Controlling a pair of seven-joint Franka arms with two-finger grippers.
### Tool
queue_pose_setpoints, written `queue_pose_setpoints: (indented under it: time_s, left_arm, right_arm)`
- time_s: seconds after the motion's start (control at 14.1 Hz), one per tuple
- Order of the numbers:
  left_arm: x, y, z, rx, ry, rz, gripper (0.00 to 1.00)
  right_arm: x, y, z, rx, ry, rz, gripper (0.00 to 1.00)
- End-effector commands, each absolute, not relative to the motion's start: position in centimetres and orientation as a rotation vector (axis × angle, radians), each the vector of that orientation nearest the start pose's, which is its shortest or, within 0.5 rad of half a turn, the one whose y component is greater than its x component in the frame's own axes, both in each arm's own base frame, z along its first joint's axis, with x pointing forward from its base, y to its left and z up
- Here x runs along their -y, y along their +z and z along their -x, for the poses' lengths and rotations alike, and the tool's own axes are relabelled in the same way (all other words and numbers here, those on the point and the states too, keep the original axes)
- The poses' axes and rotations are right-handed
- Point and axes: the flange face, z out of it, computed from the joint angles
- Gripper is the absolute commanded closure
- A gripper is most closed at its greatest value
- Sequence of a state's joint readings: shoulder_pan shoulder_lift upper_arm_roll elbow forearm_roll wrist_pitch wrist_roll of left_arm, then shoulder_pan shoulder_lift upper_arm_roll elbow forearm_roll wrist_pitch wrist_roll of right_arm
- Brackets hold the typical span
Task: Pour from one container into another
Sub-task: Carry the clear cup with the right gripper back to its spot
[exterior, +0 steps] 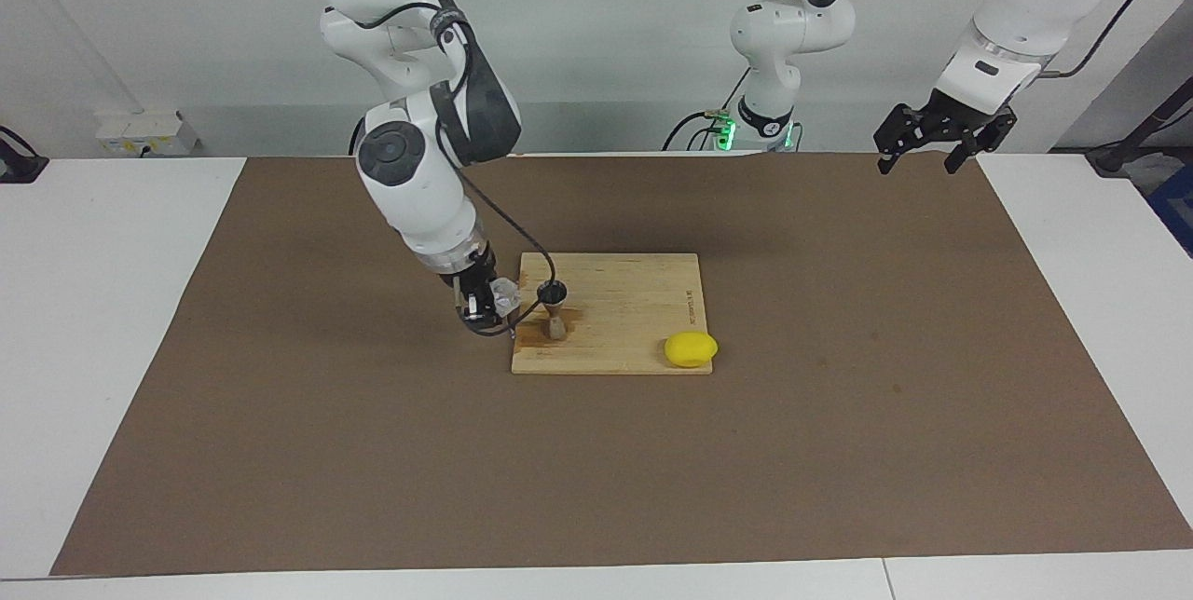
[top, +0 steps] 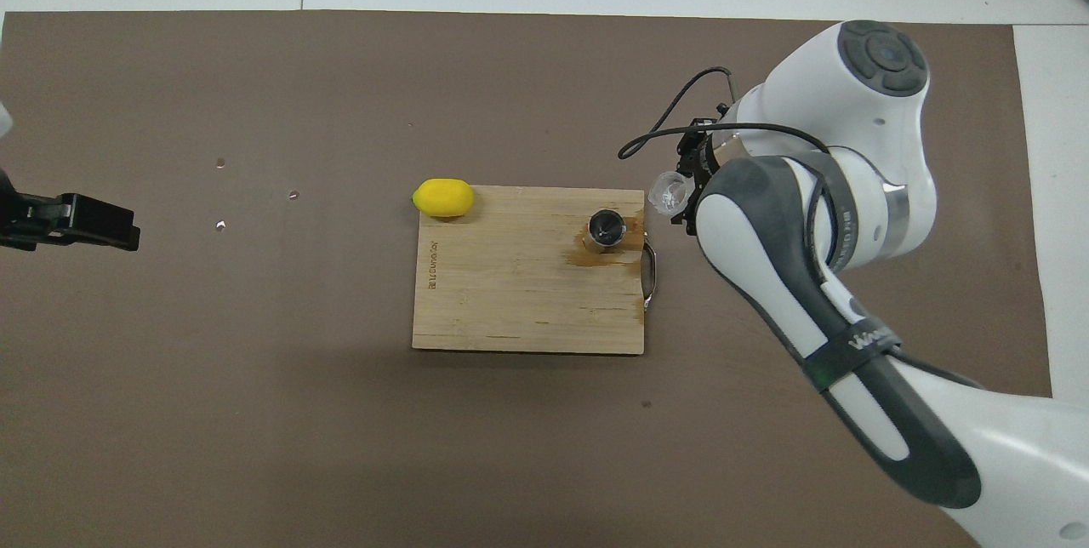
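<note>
Glass cup (exterior: 504,295): held by the right end effector (exterior: 485,304), up in the air over the cutting board's edge at the right arm's end; it lies tilted, its mouth turned toward the jigger, as the overhead view shows (top: 669,191).
Jigger (exterior: 554,309): upright on the cutting board (exterior: 634,316), near the corner at the right arm's end, its open top dark in the overhead view (top: 607,229); a brown wet patch (top: 587,252) stains the wood around its foot.
Key relation: the cup sits just beside the jigger's rim, toward the right arm's end, apart from it and not over its mouth; judging by that, any more pouring would need the cup carried back over the rim.
Right end effector: fingers clamped narrow on the glass cup's wall; nothing else touched.
Left end effector (exterior: 941,136): fingers spread wide, holding nothing, waiting high above the tabletop's mat at the left arm's end.
Nearer arm: the right, by far.
Lemon (exterior: 691,348): at the board's corner toward the left arm's end, farther from the robots than the jigger, well apart from it.
Tabletop (exterior: 121,320): white, with a brown mat (exterior: 839,414) under the board.
</note>
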State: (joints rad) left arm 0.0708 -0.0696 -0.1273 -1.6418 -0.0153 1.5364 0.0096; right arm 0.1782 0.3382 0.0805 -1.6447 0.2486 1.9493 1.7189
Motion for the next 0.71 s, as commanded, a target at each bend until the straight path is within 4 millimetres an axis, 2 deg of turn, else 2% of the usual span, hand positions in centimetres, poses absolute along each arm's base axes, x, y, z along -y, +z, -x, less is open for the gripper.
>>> queue_pose_setpoints:
  time_s: [0.0,0.14,0.28,0.64]
  left_arm:
    - [3.2,62.6,-52.6,-0.102,0.072,3.153,0.00]
    - [3.2,62.6,-52.6,-0.099,0.072,3.153,0.00]
    - [3.2,62.6,-52.6,-0.099,0.072,3.153,0.00]
    - [3.2,62.6,-52.6,-0.099,0.072,3.153,0.00]
  right_arm:
    - [-13.0,40.5,-62.5,-2.052,0.513,2.016,1.00]
    - [-9.4,38.8,-61.6,-2.060,0.569,1.877,1.00]
    - [-6.6,37.1,-60.0,-2.014,0.617,1.799,1.00]
    - [-0.8,33.3,-56.5,-1.924,0.666,1.762,1.00]
